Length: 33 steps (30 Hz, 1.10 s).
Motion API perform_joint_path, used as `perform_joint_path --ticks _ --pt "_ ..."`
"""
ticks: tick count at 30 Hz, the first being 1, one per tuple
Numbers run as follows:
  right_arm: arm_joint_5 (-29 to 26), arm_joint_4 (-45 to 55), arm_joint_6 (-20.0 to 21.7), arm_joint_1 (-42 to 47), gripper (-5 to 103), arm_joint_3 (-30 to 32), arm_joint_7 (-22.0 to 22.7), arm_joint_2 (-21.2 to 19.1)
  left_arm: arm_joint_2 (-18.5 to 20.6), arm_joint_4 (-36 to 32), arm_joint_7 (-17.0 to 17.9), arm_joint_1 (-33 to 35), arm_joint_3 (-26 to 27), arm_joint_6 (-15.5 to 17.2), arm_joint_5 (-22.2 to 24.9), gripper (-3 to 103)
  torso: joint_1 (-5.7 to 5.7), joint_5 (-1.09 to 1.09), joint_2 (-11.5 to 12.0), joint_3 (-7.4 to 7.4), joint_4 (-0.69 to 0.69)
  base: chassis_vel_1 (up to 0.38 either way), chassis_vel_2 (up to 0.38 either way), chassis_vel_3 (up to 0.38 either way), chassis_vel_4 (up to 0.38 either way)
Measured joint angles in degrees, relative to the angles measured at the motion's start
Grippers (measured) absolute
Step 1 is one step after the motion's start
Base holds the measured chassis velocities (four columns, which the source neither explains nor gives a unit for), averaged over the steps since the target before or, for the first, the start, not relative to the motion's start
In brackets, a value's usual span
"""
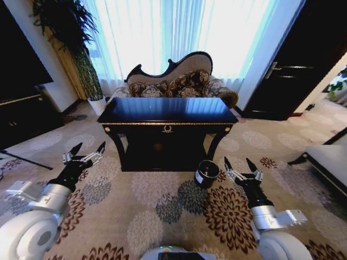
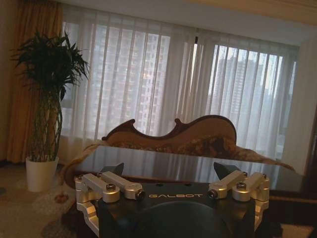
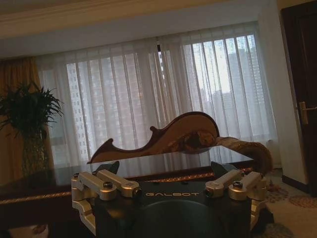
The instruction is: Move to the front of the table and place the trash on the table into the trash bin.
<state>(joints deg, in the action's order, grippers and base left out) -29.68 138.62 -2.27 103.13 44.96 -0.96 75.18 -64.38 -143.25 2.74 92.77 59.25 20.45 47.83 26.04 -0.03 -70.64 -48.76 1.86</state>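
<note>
Both arms have bulky white rounded shells near the body, silver-grey cylindrical wrist segments and slim black forearms. The left gripper point(image 1: 88, 148) and right gripper point(image 1: 241, 164) each carry two pointed black fingertips on silver metal linkages. In the wrist views each black gripper housing bears "GALBOT" in pale letters, flanked by brushed-aluminium finger blocks point(image 2: 110, 187) fastened with dark round-headed screws point(image 3: 107, 185), and a white rounded part of the base point(image 1: 173, 253) with a dark panel shows in the head view.
</note>
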Motion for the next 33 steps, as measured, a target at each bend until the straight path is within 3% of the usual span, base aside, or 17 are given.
perform_joint_path --ticks 12,33 --pt "0.0 -0.8 -0.5 -0.3 100 -0.6 -0.9 0.0 -0.3 0.0 -0.1 -0.3 -2.0 -0.1 -1.6 100 -0.14 0.02 -0.1 0.06 0.01 0.326 -0.311 -0.326 0.330" --pt "0.0 1.2 0.7 0.2 100 -1.2 -0.8 0.8 -0.1 0.0 -0.3 -0.9 -2.8 -0.4 -2.1 100 -0.07 0.02 0.0 0.02 0.00 -0.008 0.008 -0.001 0.003"
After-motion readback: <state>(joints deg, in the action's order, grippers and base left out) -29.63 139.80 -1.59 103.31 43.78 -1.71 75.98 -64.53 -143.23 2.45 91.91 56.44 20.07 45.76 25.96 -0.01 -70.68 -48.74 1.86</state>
